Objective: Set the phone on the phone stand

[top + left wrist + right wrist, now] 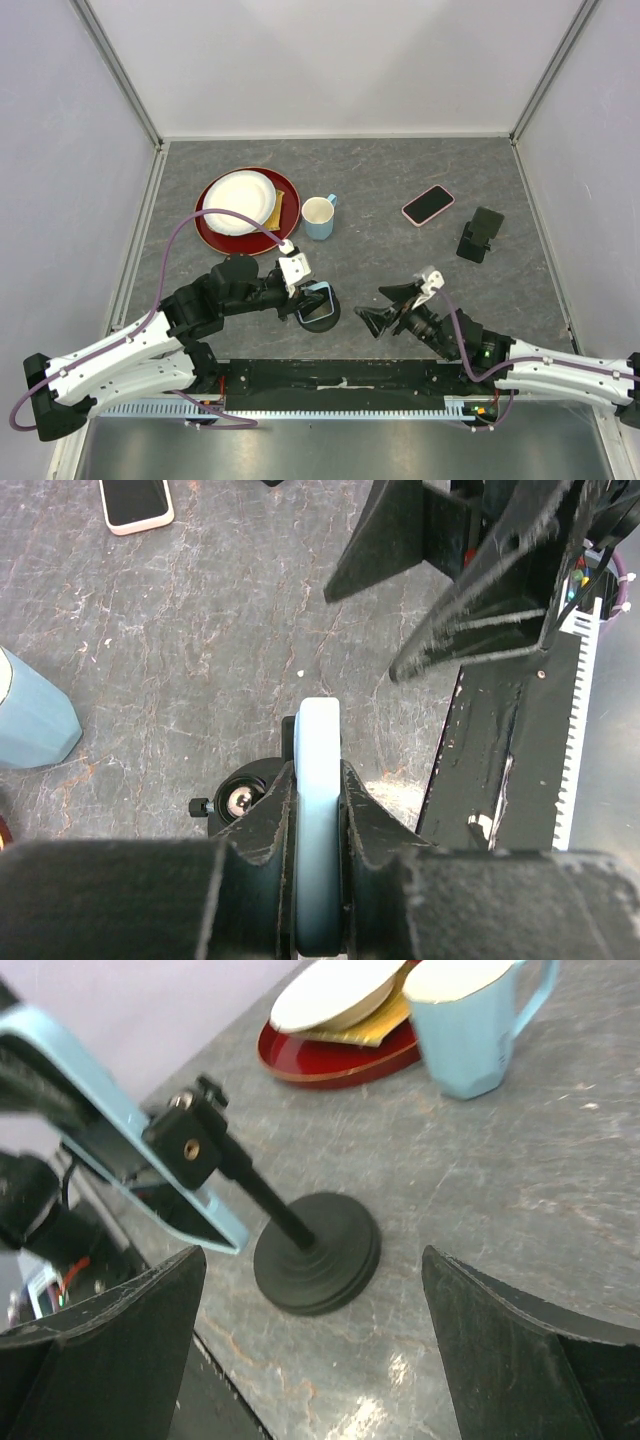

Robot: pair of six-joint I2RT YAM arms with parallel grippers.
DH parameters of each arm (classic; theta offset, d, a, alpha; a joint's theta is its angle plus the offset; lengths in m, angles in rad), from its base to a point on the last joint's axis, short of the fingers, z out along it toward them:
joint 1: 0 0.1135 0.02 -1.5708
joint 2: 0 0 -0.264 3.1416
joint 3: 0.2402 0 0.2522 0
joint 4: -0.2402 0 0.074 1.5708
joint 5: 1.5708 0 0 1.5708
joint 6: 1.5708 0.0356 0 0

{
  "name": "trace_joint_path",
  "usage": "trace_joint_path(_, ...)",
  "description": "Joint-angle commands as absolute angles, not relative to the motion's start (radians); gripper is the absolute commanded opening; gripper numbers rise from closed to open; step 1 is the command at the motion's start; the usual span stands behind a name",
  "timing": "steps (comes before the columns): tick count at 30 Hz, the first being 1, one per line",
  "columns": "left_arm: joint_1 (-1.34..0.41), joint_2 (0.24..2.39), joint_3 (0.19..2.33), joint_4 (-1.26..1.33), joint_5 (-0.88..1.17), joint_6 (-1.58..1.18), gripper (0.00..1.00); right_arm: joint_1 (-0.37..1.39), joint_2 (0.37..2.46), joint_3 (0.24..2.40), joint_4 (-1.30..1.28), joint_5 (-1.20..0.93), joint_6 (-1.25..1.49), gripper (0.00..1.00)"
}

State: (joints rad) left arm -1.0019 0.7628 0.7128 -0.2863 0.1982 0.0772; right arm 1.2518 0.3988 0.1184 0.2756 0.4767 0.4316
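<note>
My left gripper (306, 292) (320, 815) is shut on the front and back faces of a light blue phone (318, 303) (320, 770) (95, 1085). The phone is held tilted over a black phone stand with a round base (326, 320) (318, 1250), a thin pole and a small head (238, 800). The phone's back lies against that head; whether it is seated there I cannot tell. My right gripper (386, 308) (315, 1360) stands wide open just right of the stand base, with nothing between its fingers (110, 1340).
A pink phone (428, 204) (135, 502) lies face up at the back right, with a black folding stand (480, 234) beside it. A light blue cup (319, 216) (465, 1025) stands next to a red plate (205, 228) holding a white dish (240, 200).
</note>
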Motion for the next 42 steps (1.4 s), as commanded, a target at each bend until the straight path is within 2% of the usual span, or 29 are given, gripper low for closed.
trace_joint_path(1,-1.0,0.756,0.713,-0.265,0.166,0.095,0.02,1.25,0.515,0.193,0.333,0.222,0.316,0.95)
trace_joint_path(6,-1.0,0.761,0.724,-0.278,0.184,0.092,0.02,1.224,0.753,0.342,0.321,0.077,0.236,0.95)
trace_joint_path(9,-1.0,0.767,0.732,-0.284,0.18,0.087,0.06,1.18,0.857,0.373,0.383,-0.033,0.226,0.95)
trace_joint_path(12,-1.0,0.767,0.735,-0.294,0.166,0.08,0.16,1.112,0.929,0.362,0.491,-0.148,0.251,0.95)
trace_joint_path(13,-1.0,0.765,0.738,-0.298,0.166,0.077,0.27,1.1,0.943,0.356,0.547,-0.172,0.268,0.95)
trace_joint_path(15,-1.0,0.762,0.739,-0.301,0.146,0.068,0.34,1.072,0.977,0.344,0.587,-0.213,0.281,0.95)
trace_joint_path(16,-1.0,0.761,0.741,-0.302,0.144,0.064,0.41,1.071,0.988,0.345,0.61,-0.222,0.288,0.95)
trace_joint_path(19,-1.0,0.744,0.741,-0.302,0.133,0.048,0.52,1.071,1.034,0.368,0.615,-0.259,0.291,0.94)
trace_joint_path(24,-1.0,0.719,0.753,-0.31,0.123,0.02,0.55,1.071,1.071,0.368,0.624,-0.264,0.298,0.93)
trace_joint_path(25,-1.0,0.718,0.764,-0.317,0.124,0.011,0.67,1.071,1.069,0.358,0.64,-0.261,0.301,0.93)
trace_joint_path(27,-1.0,0.704,0.773,-0.328,0.106,-0.035,0.78,1.072,1.06,0.345,0.655,-0.252,0.314,0.93)
trace_joint_path(30,-1.0,0.68,0.788,-0.356,0.095,-0.106,0.83,1.072,1.068,0.341,0.664,-0.242,0.322,0.93)
trace_joint_path(35,-1.0,0.649,0.805,-0.417,0.051,-0.279,0.83,1.072,1.089,0.327,0.69,-0.22,0.342,0.92)
trace_joint_path(42,-1.0,0.661,0.894,-0.532,0.026,-0.446,0.76,1.072,1.114,0.288,0.784,-0.186,0.383,0.91)
